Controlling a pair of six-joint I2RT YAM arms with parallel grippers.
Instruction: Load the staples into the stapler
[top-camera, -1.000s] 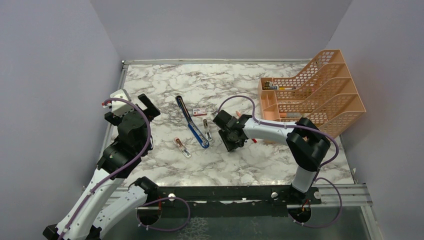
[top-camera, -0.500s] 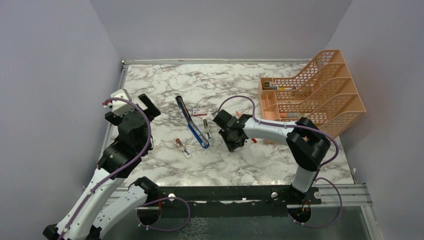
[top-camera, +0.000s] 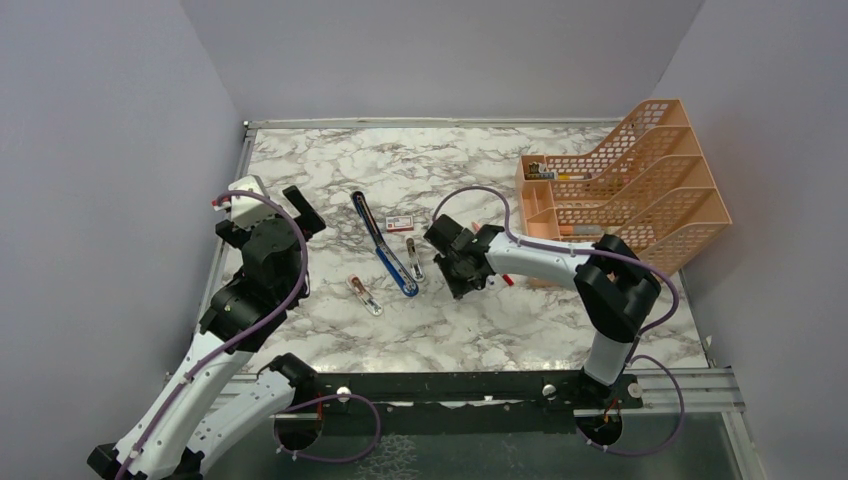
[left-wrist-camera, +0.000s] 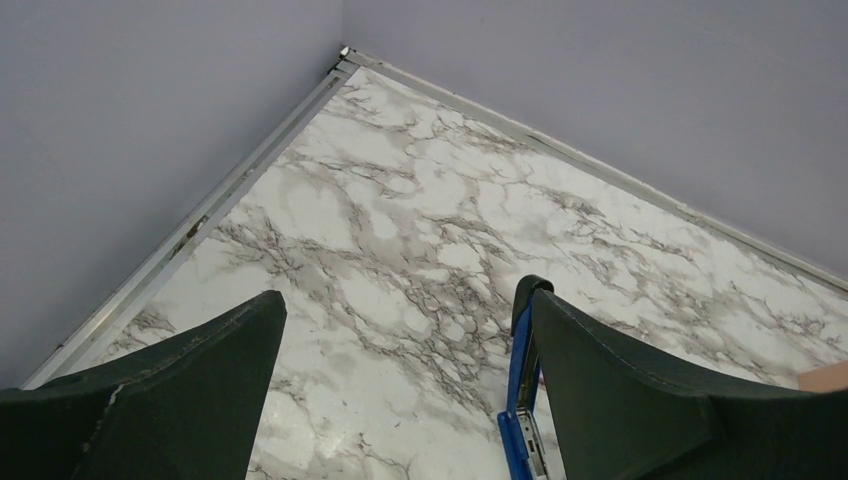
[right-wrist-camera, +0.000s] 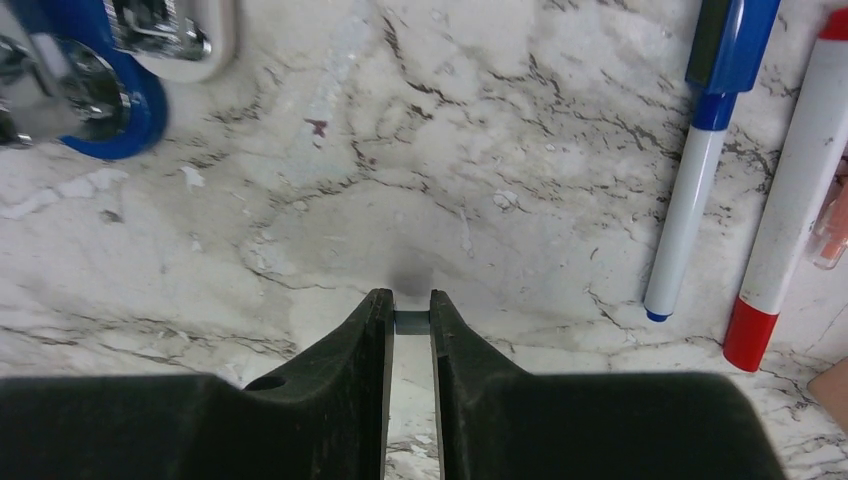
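The stapler (top-camera: 385, 250) lies opened out flat near the middle of the table (top-camera: 500, 330). The red-and-white box (top-camera: 399, 222) sits just right of its far half. The grey tray (top-camera: 413, 260) lies just beside its near half. None of these three has moved since a second ago.

The right claw (right-wrist-camera: 411, 300) is low over the table, just right of the stapler's near end. Its fingers are almost together and pinch a small grey bit that looks like a staple strip (right-wrist-camera: 411, 321) (it is tiny, so it is hard to be sure). Since a second ago this claw has slid a little to the left and a little away from the arm bases, so it is closer to the stapler. A blue pen (right-wrist-camera: 700, 180) and a red pen (right-wrist-camera: 790, 220) lie side by side near it.

The left claw (left-wrist-camera: 400, 300) is wide open and holds nothing. It hangs over the left side of the table, apart from the stapler. Since a second ago it has moved a little to the right and a little farther from the bases.
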